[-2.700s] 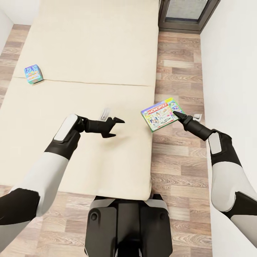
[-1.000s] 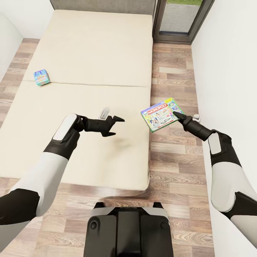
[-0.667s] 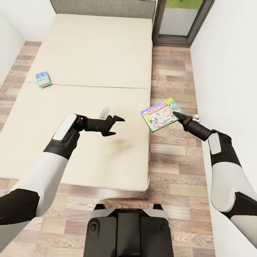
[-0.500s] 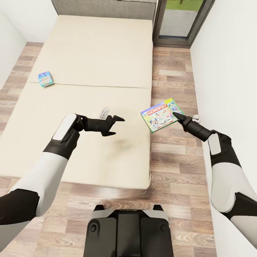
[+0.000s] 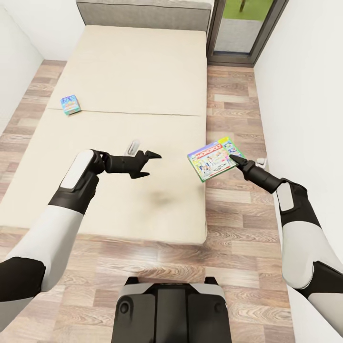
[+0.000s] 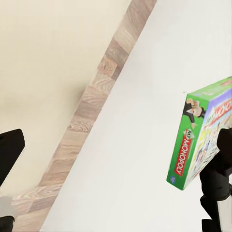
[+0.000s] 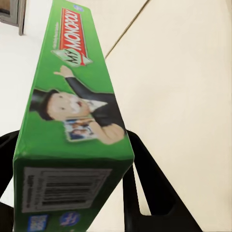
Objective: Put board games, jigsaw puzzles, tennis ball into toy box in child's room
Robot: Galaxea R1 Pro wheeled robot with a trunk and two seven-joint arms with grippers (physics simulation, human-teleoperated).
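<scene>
Monopoly box (image 5: 215,159) is off the bed (image 5: 128,95) and in the right gripper (image 5: 232,158), whose jaws are clamped on one edge of it; the right wrist view shows the green side of the box (image 7: 72,111) wedged between the two dark fingers (image 7: 140,193). In the head view the box hangs tilted in the air over the bed's right edge and the plank floor (image 5: 233,109). The left wrist view catches the same box (image 6: 198,135) from the side, with the wall behind it.

Left gripper (image 5: 145,163) hovers above the mattress with its jaws apart and nothing between them.

A second game, the blue box (image 5: 70,104), lies on the far left part of the bed, well apart from both arms.

By my reading the task is at an early stage: one game is lifted but not delivered, the blue one is untouched, and neither the counter nor the toy box is in sight from here. The third game, both puzzles and the ball cannot be judged from these views.
</scene>
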